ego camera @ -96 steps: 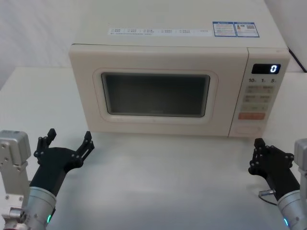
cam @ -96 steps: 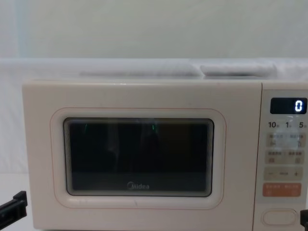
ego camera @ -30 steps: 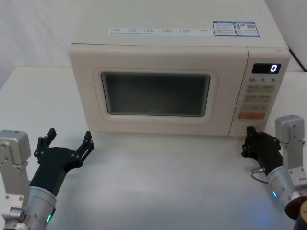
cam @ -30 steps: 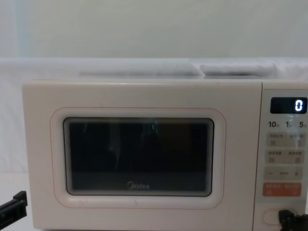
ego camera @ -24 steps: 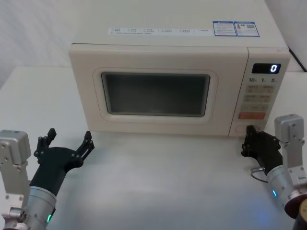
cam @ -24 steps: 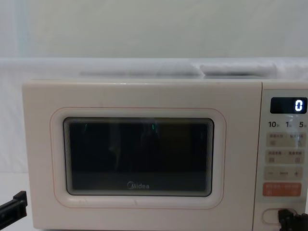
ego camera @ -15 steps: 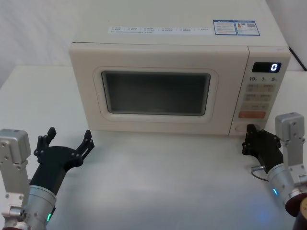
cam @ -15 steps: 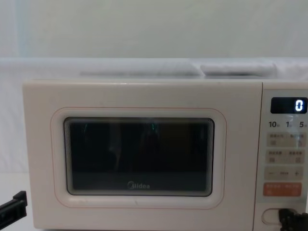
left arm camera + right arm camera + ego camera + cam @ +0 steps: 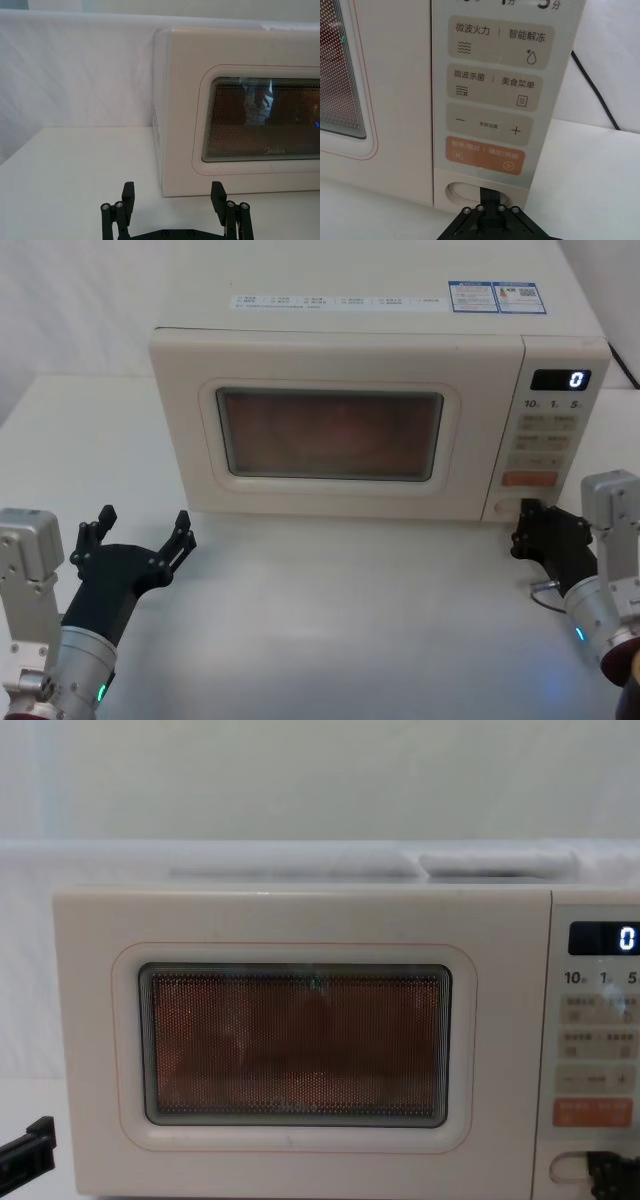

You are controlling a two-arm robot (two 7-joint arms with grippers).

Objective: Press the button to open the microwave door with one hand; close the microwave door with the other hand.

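Step in hand: pressing to release the door; judged from the lit cavity behind the window, the latch may be just letting go, though the door looks flush with the case.
Microwave: cream boxy microwave oven standing at the back of the white counter, towards its right edge.
Button: the wide cream pill-shaped button sits in a recess at the very bottom of the narrow control panel, directly under the orange rectangular key.
Right pincer: the black angular right pincer has its tips drawn together into one narrow point that touches the button's right part; it grips nothing.
Door: the large cream microwave door with the dark mesh window fills the front to the left of the panel.
Left pincer: the black left pincer hovers low over the counter's front left, fingers spread wide, well apart from the door and holding nothing.
How to press well: push straight into the panel, along the recess, and keep the tip off the orange key above. A firm, short push should be enough; pressing too hard risks shoving the oven backwards.
Next concern: draw the right arm back clear of the door's free edge, and keep the left arm out of the swing until it is time to close.
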